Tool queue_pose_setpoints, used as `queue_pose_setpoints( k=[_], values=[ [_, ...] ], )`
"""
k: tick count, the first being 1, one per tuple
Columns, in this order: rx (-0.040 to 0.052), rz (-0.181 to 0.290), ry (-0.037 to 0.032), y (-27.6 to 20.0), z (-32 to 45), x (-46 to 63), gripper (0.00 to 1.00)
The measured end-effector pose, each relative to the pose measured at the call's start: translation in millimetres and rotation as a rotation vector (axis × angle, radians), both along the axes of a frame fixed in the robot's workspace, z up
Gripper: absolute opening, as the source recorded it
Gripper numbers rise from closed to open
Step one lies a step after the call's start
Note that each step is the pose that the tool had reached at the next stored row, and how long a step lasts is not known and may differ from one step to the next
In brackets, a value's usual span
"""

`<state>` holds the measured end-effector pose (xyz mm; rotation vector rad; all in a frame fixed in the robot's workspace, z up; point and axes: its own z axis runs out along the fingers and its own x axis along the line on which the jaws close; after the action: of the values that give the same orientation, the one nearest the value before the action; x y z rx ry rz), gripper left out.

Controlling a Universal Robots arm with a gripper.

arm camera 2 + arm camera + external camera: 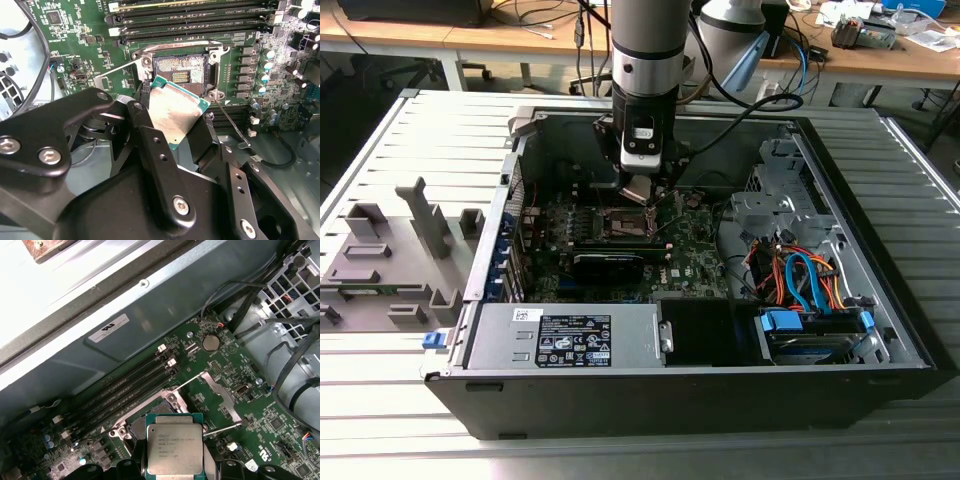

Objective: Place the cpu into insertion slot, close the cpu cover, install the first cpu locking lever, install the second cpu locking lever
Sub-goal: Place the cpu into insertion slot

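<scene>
The cpu [176, 111], a flat square chip with a silvery top and green edge, is pinched by its sides in my gripper [177, 137]. It hangs tilted just above the insertion slot [180, 70], a dark square socket with a metal rim on the green board. In the first wrist view the cpu [174, 450] overlaps the near part of the insertion slot [142, 424]. The cpu cover [218, 392] stands swung open beside the socket. Two thin locking levers [186, 382] stick out from it, unlatched. In the exterior view my gripper [640, 192] hovers over the motherboard inside the case.
Long black memory slots [130, 385] run beside the socket. Cables and a drive cage [800, 270] fill the case on the exterior view's right. A power supply [570, 335] sits at the case front. Grey fixtures [390, 250] lie on the table.
</scene>
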<state>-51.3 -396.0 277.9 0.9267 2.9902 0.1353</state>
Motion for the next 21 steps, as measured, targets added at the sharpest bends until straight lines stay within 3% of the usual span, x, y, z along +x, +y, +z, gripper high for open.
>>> queue_pose_setpoints(
  k=[21],
  values=[
    [-0.0001, -0.035, 0.0000, 0.0, 0.0, 0.0, 0.54]
  ],
)
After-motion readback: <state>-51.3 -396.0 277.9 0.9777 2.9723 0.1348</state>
